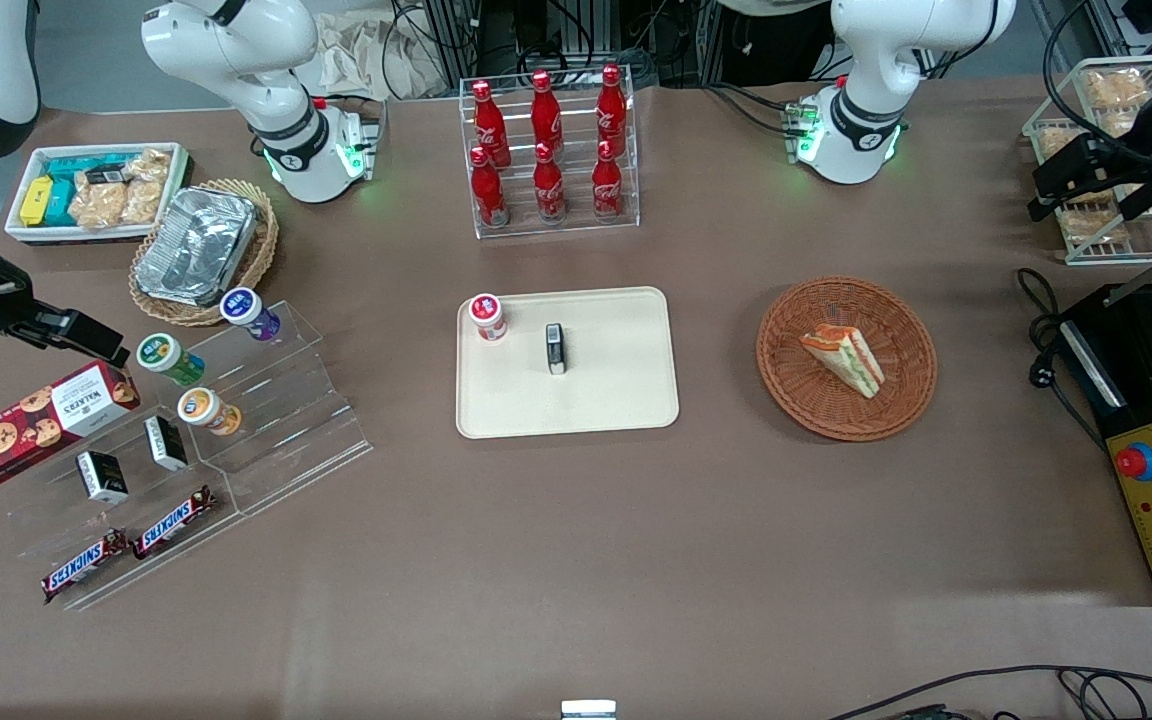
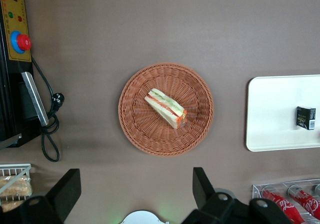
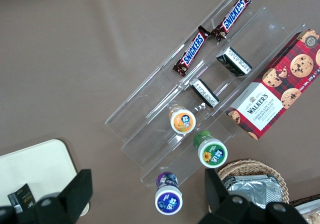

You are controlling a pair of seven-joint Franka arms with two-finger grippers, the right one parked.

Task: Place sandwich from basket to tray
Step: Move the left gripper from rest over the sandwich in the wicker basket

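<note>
Reddish-brown wicker forms the basket (image 1: 846, 357), and the sandwich (image 1: 844, 358) lies in it, untouched. Well above the basket hangs the gripper (image 2: 134, 194), looking straight down, fingers (image 2: 201, 185) spread wide and holding nothing. Beside the basket sits the cream tray (image 1: 626, 400), carrying a red-lidded cup (image 1: 487, 317) and a small dark box (image 1: 556, 348). Farther from the camera than the tray, a clear rack holds Coca-Cola bottles (image 1: 547, 142).
</note>
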